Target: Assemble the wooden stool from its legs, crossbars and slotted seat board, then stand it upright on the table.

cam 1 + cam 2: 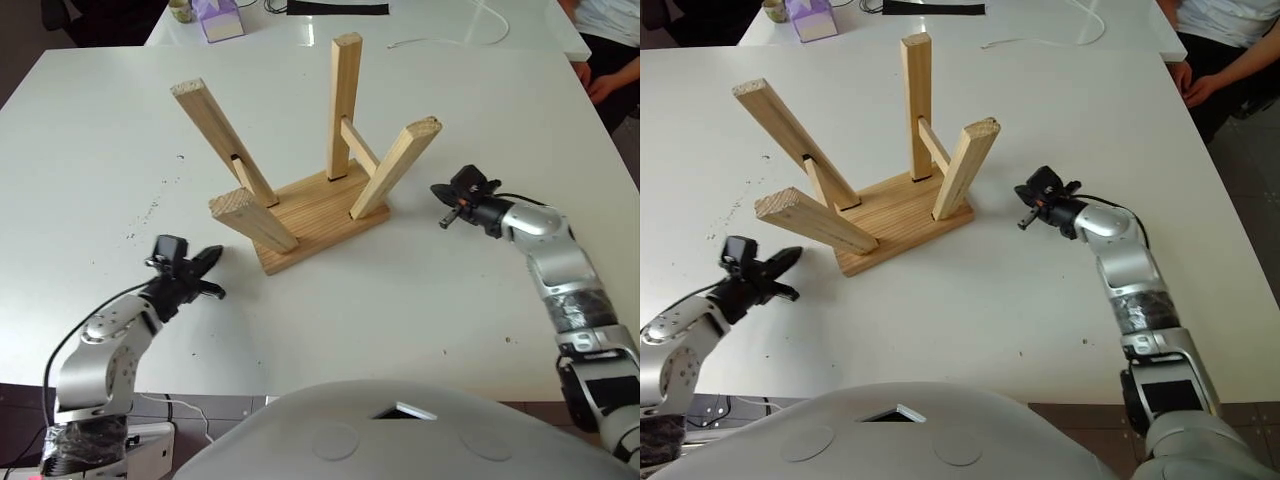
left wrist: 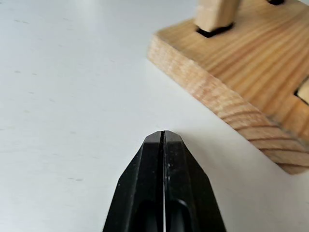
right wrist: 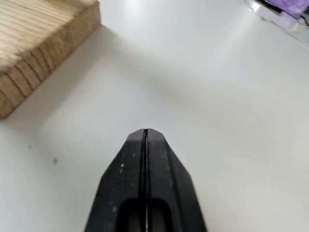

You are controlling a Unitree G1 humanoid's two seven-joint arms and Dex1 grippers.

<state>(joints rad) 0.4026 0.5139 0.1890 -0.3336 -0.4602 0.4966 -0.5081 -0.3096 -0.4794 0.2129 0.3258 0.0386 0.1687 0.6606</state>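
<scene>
- White table (image 1: 100, 150) fills the near field; a second white table sits behind it at 12 o'clock.
- Stool lies upside down near the table's centre, with the seat board (image 1: 320, 215) flat on the surface and the legs pointing up.
- Four legs sit in the board's slots, all splayed outward. The far left leg (image 1: 222, 140) leans toward 10 o'clock and the near left leg (image 1: 252, 218) lies low toward 9 o'clock. The far leg (image 1: 344, 105) is almost upright, and the right leg (image 1: 395, 168) leans toward 2 o'clock.
- One crossbar (image 1: 360, 148) runs between the far leg and the right leg. A second crossbar (image 1: 252, 180) joins the two left legs.
- Left claw (image 2: 164, 136) is at about 8 o'clock from the board, low over the table, near the board's corner but not touching it. Its fingers are pressed together with nothing between them.
- Right claw (image 3: 146, 133) is at about 3 o'clock from the board, apart from it and just off the right leg's top end. Its fingers are also pressed tight and hold nothing.
- Dark specks (image 1: 150, 210) dot the table at 9 o'clock from the stool.
- On the rear table are a purple box (image 1: 220, 18) at 11 o'clock, a white cable (image 1: 450, 40) at 1 o'clock and a dark strip (image 1: 335, 8) at 12.
</scene>
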